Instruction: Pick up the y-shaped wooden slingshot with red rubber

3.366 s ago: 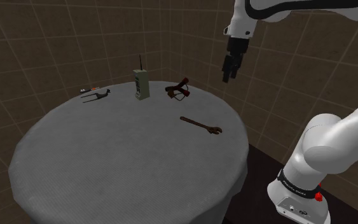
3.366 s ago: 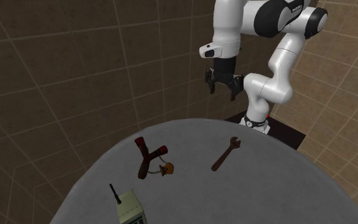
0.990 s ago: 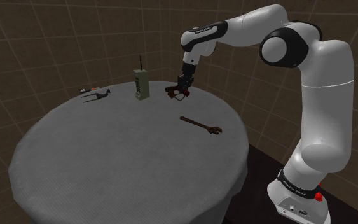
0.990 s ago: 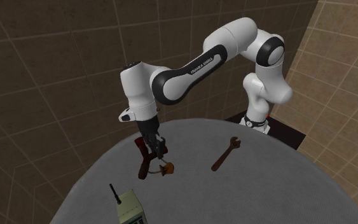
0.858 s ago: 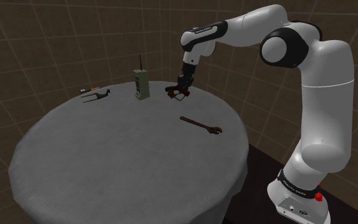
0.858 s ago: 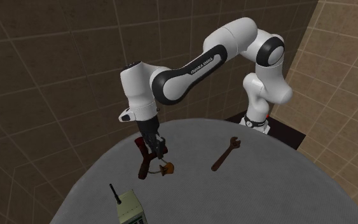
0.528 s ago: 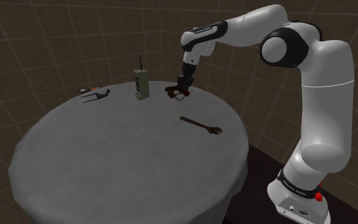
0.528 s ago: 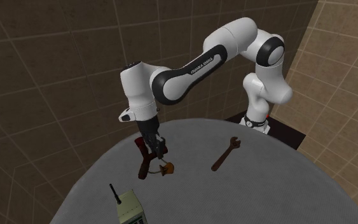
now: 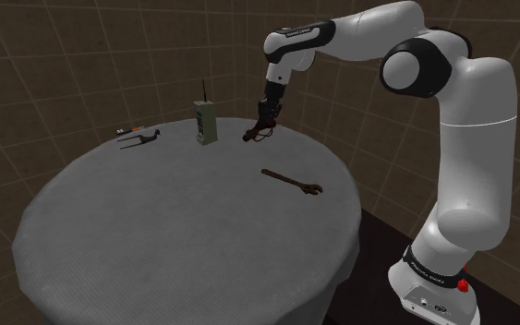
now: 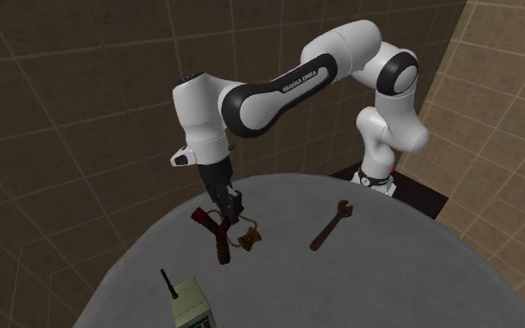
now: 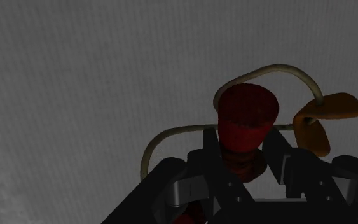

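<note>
Lifted since half a second ago: the arm has risen and the slingshot [image 10: 219, 238] has come up with it, its long end now hanging down toward the radio [image 10: 191, 305]. Claw [image 10: 226, 203] is closed on a dark red limb; in the wrist view the fingers [image 11: 210, 149] press it from both sides.

Slingshot appears just clear of the desk [image 9: 156, 231], near the radio on the side toward the arm. Wrench [image 9: 292, 183] lies farther from the radio, untouched.

Status: grasp made, lift begun. Left, as I judge it: more clearance. The hold looks off-centre, so swing is a risk.
</note>
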Motion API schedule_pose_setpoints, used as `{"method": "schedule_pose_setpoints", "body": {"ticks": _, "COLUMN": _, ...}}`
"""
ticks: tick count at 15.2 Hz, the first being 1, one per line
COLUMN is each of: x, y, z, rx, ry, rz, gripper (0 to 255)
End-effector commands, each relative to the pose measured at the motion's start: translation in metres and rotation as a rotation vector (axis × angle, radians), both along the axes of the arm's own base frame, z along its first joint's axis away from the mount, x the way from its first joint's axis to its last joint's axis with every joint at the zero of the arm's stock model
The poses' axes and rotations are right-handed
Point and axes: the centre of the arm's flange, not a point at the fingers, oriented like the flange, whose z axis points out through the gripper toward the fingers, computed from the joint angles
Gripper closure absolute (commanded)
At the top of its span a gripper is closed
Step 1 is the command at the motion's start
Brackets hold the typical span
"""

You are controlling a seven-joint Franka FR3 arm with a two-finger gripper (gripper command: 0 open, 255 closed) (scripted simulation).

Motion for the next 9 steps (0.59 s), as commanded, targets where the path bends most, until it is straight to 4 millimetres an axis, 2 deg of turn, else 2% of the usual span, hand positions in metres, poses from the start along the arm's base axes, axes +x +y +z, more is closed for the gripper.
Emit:
{"method": "schedule_pose_setpoints", "body": {"ticks": 1, "x": 0.0, "y": -0.001, "z": 0.01, "rx": 0.0, "ry": 0.0, "rz": 0.0, "gripper": 255}}
{"method": "schedule_pose_setpoints", "body": {"ticks": 7, "x": 0.0, "y": -0.001, "z": 0.042, "rx": 0.0, "ry": 0.0, "rz": 0.0, "gripper": 255}}
{"method": "schedule_pose_setpoints", "body": {"ticks": 9, "x": 0.0, "y": -0.001, "z": 0.043, "rx": 0.0, "ry": 0.0, "rz": 0.0, "gripper": 255}}
